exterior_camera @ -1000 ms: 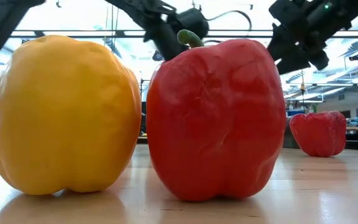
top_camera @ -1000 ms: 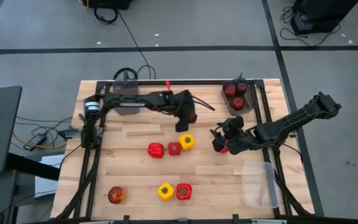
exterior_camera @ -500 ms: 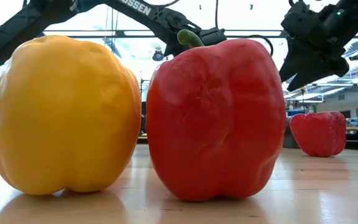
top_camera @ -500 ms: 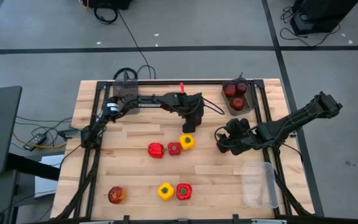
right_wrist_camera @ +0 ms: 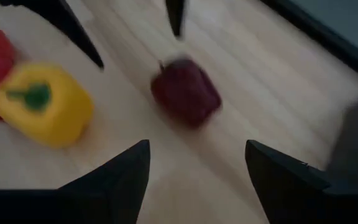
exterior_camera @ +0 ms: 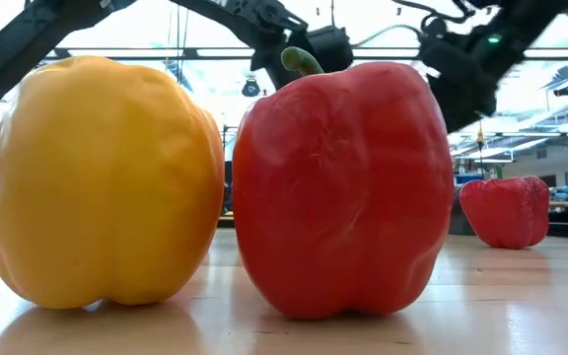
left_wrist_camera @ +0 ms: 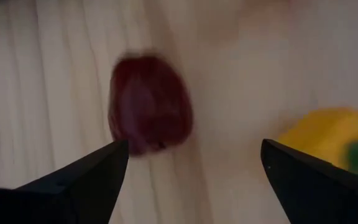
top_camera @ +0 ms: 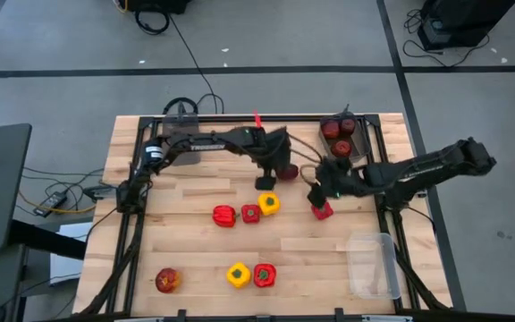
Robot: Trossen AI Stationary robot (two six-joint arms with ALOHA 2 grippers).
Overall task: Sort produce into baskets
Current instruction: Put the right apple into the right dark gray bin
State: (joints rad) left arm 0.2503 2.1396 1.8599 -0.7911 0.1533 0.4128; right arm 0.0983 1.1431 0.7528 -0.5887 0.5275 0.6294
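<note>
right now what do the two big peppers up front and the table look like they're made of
Yellow pepper and red pepper: probably moulded plastic or foam, with a matte, faintly wrinkled skin and soft sheen. Table: pale wood planks, smooth and lightly glossy, showing grain and faint reflections.

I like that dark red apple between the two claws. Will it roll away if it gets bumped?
Probably yes. The dark red apple looks round and lies loose on the bare wooden table, so a nudge could send it rolling. Its smooth skin may slip between the open right gripper fingers.
</note>
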